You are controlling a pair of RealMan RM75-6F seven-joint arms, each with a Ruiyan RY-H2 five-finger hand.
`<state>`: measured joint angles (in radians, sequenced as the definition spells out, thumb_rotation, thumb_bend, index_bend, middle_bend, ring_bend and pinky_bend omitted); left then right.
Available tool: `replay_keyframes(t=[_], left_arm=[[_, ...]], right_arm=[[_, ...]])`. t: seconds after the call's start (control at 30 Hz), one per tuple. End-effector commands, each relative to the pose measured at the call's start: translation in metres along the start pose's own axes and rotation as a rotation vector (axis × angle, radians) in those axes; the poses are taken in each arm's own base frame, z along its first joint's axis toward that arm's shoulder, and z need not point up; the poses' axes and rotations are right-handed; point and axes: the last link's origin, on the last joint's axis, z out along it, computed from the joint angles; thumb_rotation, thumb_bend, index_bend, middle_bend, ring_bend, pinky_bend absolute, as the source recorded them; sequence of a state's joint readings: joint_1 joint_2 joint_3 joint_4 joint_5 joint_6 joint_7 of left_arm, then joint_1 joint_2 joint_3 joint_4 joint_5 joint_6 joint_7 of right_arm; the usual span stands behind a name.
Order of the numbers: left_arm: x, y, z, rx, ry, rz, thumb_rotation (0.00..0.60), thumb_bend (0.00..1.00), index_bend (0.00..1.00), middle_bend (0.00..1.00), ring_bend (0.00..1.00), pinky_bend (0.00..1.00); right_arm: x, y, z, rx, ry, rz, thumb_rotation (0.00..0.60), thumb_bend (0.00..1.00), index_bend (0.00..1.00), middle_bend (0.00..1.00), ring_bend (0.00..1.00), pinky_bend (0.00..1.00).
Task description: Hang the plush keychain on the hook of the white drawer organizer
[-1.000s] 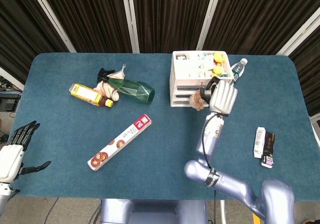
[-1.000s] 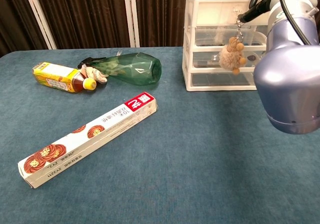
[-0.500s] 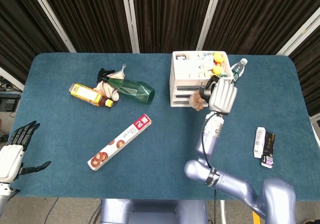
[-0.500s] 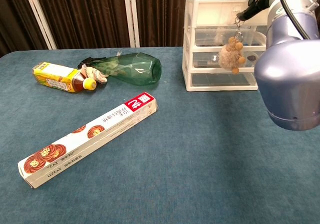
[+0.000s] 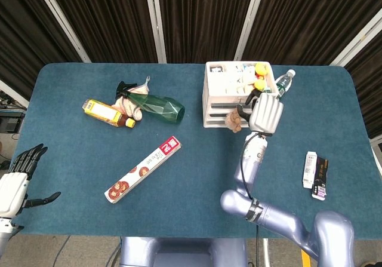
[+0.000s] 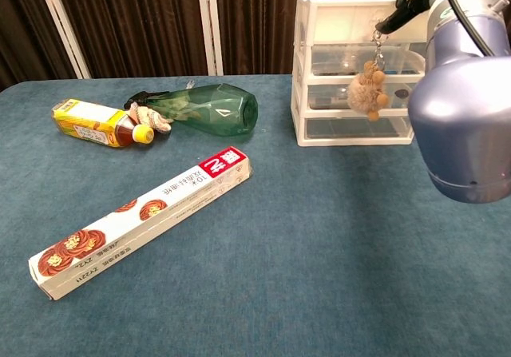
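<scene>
A brown plush keychain point(image 6: 363, 93) dangles on its short chain in front of the white drawer organizer point(image 6: 331, 21), level with the middle drawer. My right hand point(image 5: 264, 113) holds the chain from above, its dark fingers point(image 6: 402, 7) at the organizer's front right. From the head view the plush point(image 5: 234, 120) shows just left of the hand, against the organizer point(image 5: 219, 94). I cannot make out the hook. My left hand point(image 5: 17, 180) rests open off the table's near left corner.
A green spray bottle point(image 6: 209, 110) lies by a small plush and a yellow-capped tea bottle point(image 6: 97, 124) at the back left. A long cling-film box point(image 6: 142, 220) lies across the middle. A water bottle point(image 5: 285, 81) stands just right of the organizer; two small packets point(image 5: 315, 174) lie right.
The plush keychain has hardly moved, and neither has my right hand. The left hand has not moved.
</scene>
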<state>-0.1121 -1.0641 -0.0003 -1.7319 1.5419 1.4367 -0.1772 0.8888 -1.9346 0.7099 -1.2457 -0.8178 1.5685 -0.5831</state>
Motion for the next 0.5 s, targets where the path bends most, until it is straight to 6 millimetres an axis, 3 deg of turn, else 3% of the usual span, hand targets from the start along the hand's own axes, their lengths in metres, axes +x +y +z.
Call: replay_keyframes(t=[0.03, 0.5], left_arm=[[-0.0001, -0.0001, -0.0001, 0.000, 0.000, 0.000, 0.600, 0.10, 0.02, 0.00, 0.00, 0.00], [-0.0001, 0.0003, 0.0000, 0.000, 0.002, 0.000, 0.600, 0.10, 0.02, 0.00, 0.00, 0.00]], right_arm=[[0.0023, -0.0004, 0.0015, 0.002, 0.007, 0.002, 0.600, 0.12, 0.70, 1.00, 1.00, 0.84], [0.0084, -0.0012, 0.0039, 0.002, 0.007, -0.010, 0.600, 0.09, 0.70, 1.00, 1.00, 0.84]])
